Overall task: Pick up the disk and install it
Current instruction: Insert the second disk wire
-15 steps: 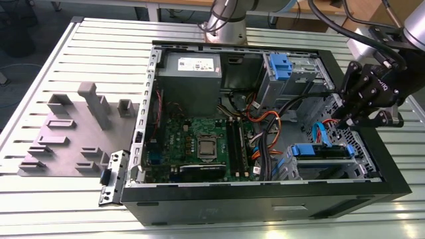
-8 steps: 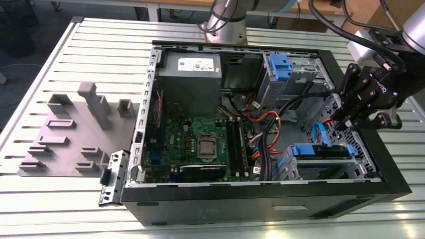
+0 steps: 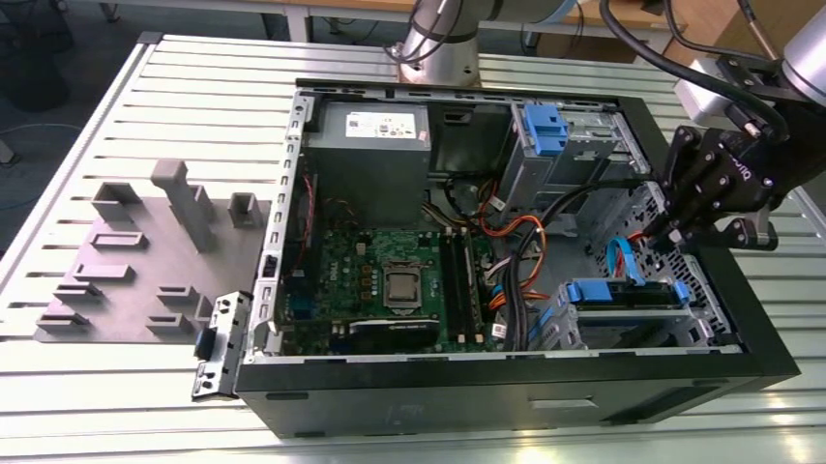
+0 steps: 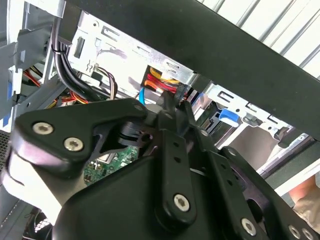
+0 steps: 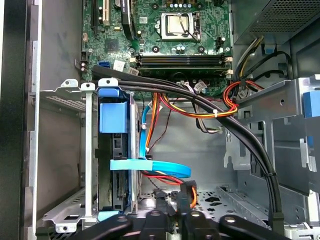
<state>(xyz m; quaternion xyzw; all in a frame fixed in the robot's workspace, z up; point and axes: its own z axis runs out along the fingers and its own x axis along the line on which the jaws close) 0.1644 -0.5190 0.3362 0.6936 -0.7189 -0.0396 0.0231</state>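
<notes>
The disk [image 3: 629, 293] sits edge-on in the lower metal drive cage [image 3: 587, 329] of the open computer case, its blue plastic rail [image 5: 114, 116] facing out. In the first wrist view the disk's dark side [image 5: 117, 167] stands between the cage walls, with a light-blue cable [image 5: 150, 166] running across it. My gripper [image 3: 663, 235] hangs over the case's right side in the exterior view, above and just beyond the cage. Its black fingers [image 5: 161, 204] are drawn together with the black connector of the red-orange wires between them. The second wrist view looks along the gripper [image 4: 171, 106] from behind.
A black cable bundle [image 5: 240, 130] and orange-red wires [image 5: 220, 112] cross the case between the motherboard [image 3: 387, 280] and the upper drive bay [image 3: 548, 145]. The grey power-supply box [image 3: 371, 130] sits at the back. A grey fixture block [image 3: 142, 251] and a loose bracket [image 3: 220, 343] lie outside the case.
</notes>
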